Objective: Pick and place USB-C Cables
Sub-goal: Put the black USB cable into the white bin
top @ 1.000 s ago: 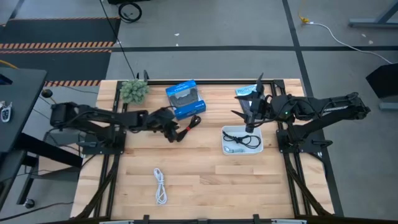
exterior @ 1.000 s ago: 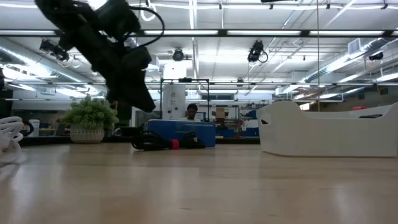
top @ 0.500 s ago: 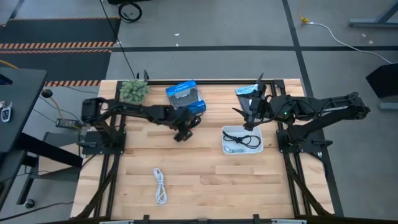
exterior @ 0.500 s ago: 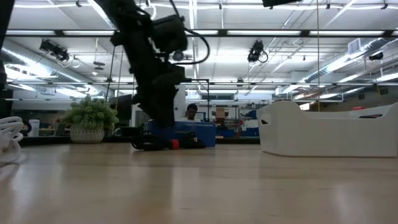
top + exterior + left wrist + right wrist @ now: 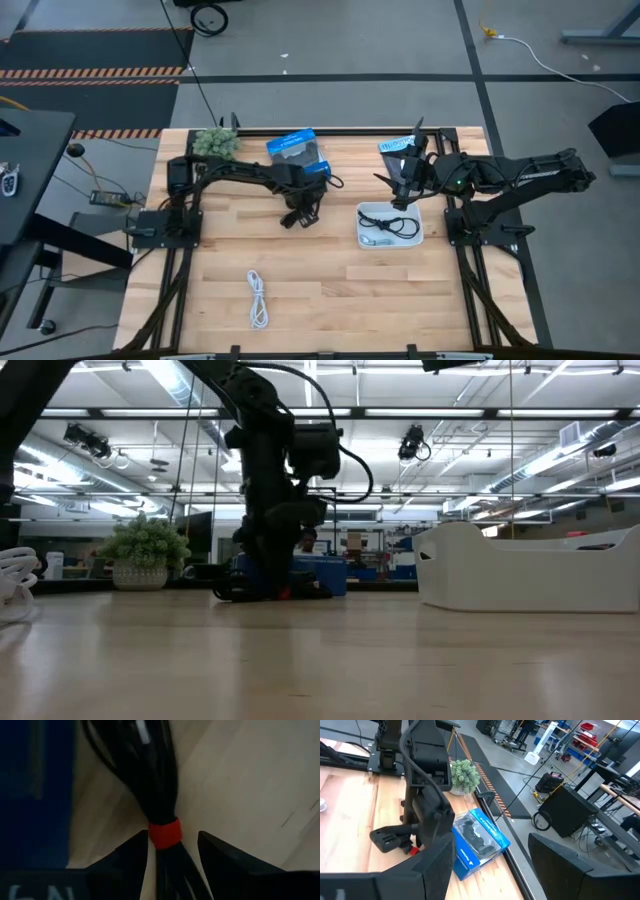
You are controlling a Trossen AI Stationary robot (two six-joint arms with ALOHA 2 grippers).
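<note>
The black cable bundle (image 5: 155, 785) with a red band (image 5: 165, 832) lies on the table beside the blue box. My left gripper (image 5: 173, 836) (image 5: 298, 213) is low over it and open, with one finger on each side of the band. In the low view it (image 5: 268, 575) stands in front of the cable (image 5: 312, 592). A white cable (image 5: 258, 298) lies on the near part of the table. The white bin (image 5: 420, 238) holds a black cable (image 5: 397, 222) and a pale one (image 5: 375, 240). My right gripper (image 5: 400, 200) (image 5: 491, 840) hangs open above the bin's far edge.
The blue box (image 5: 298, 155) (image 5: 477, 837) sits right behind the black cable. A small potted plant (image 5: 214, 145) stands at the far left corner, and a flat packet (image 5: 395, 147) lies at the far edge near my right arm. Bare wood stretches between the bin and the white cable.
My left arm has come down over the black cable beside the blue box, so its fingers now straddle the red band. The cable has stayed in place.
</note>
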